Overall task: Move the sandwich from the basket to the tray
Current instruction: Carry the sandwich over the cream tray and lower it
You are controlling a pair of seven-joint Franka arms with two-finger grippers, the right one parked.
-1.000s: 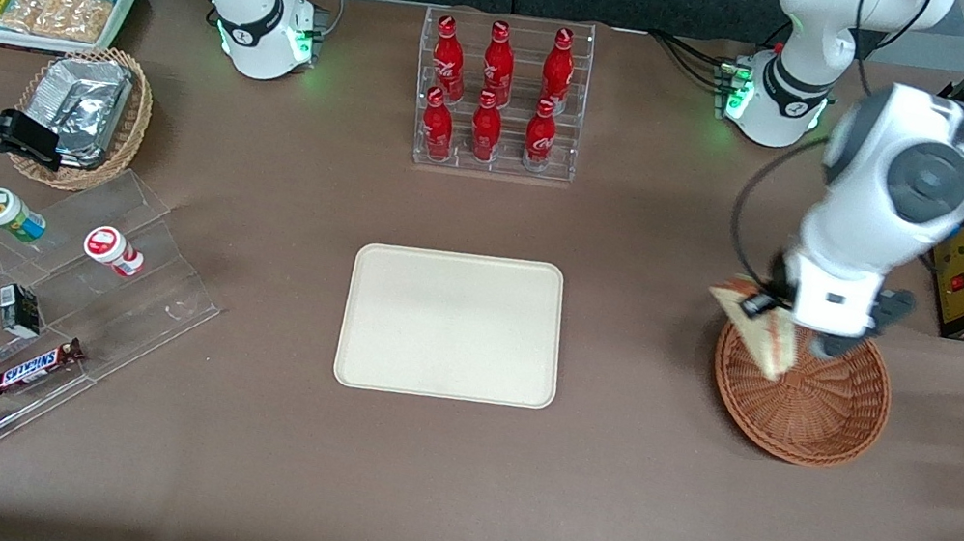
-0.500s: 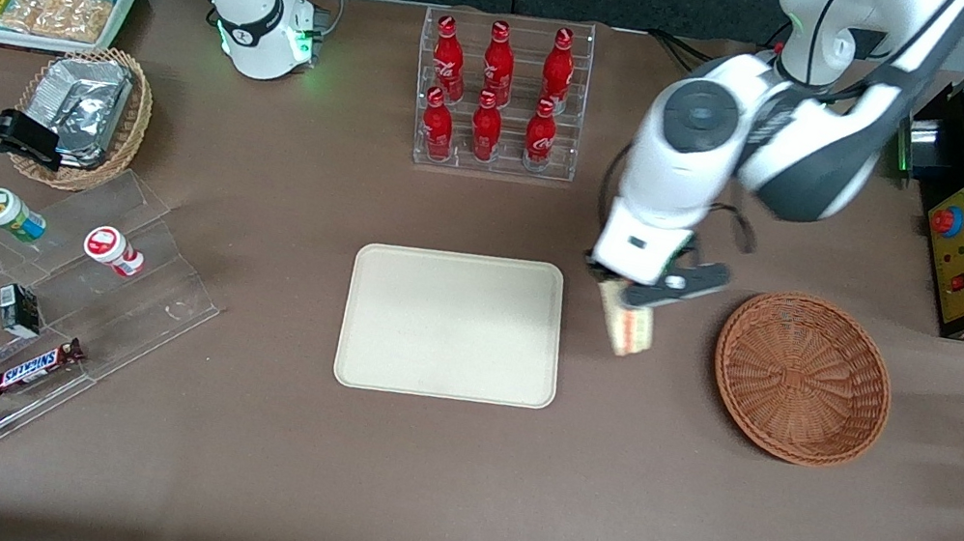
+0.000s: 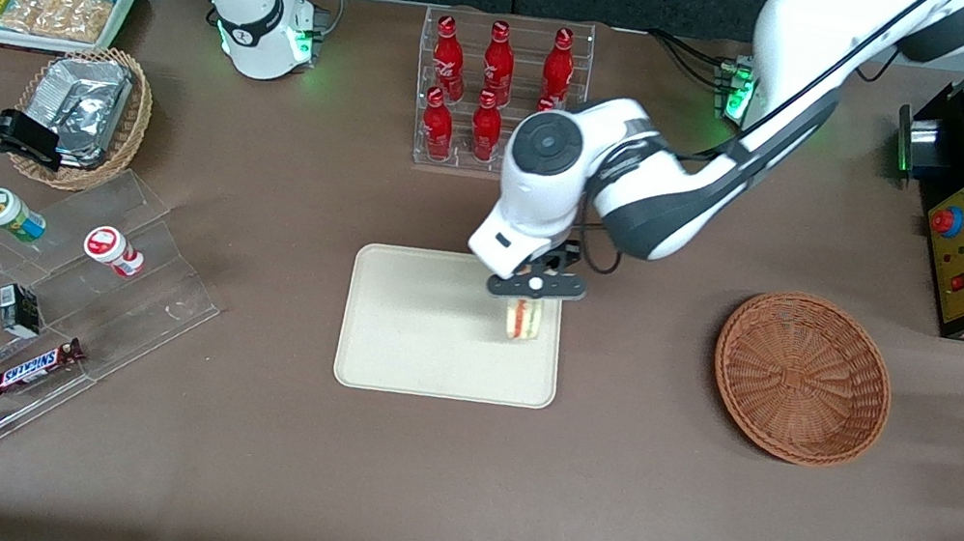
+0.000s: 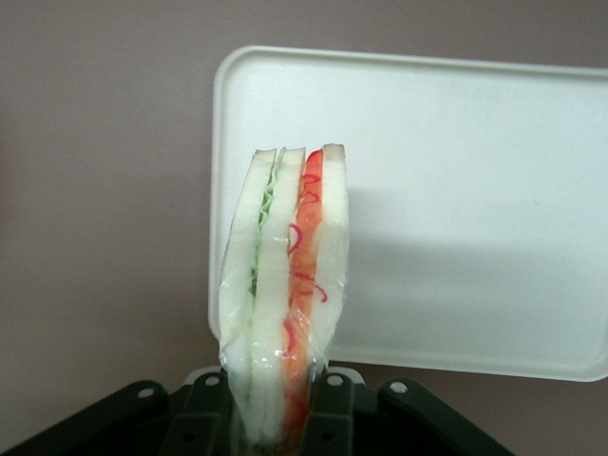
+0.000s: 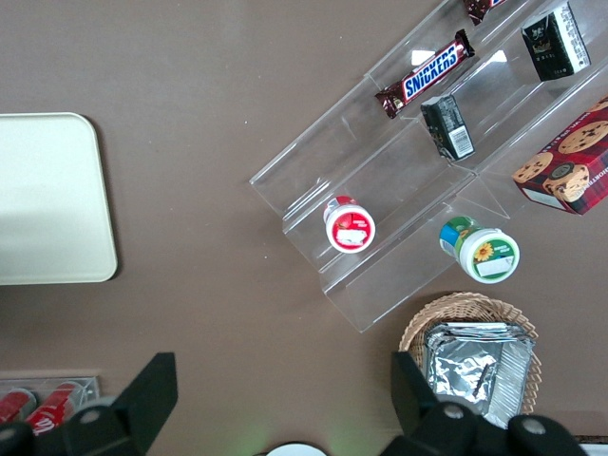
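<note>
My left gripper (image 3: 530,294) is shut on the sandwich (image 3: 527,319), a wedge of white bread with red and green filling, and holds it in the air over the edge of the cream tray (image 3: 423,329) that faces the basket. Through the wrist camera the sandwich (image 4: 285,285) stands on end between the two black fingers (image 4: 328,418), with the tray (image 4: 456,209) below it. The reddish-brown wicker basket (image 3: 802,377) sits with nothing in it, toward the working arm's end of the table.
A clear rack of red bottles (image 3: 497,92) stands farther from the front camera than the tray, close to my arm. Toward the parked arm's end lie a tan foil-packet basket (image 3: 85,114), a clear stepped display with snacks (image 3: 23,321) and a snack box (image 3: 47,2).
My gripper has carried the sandwich from above the basket, across the bare table, to over the tray's edge. The basket is left with nothing in it.
</note>
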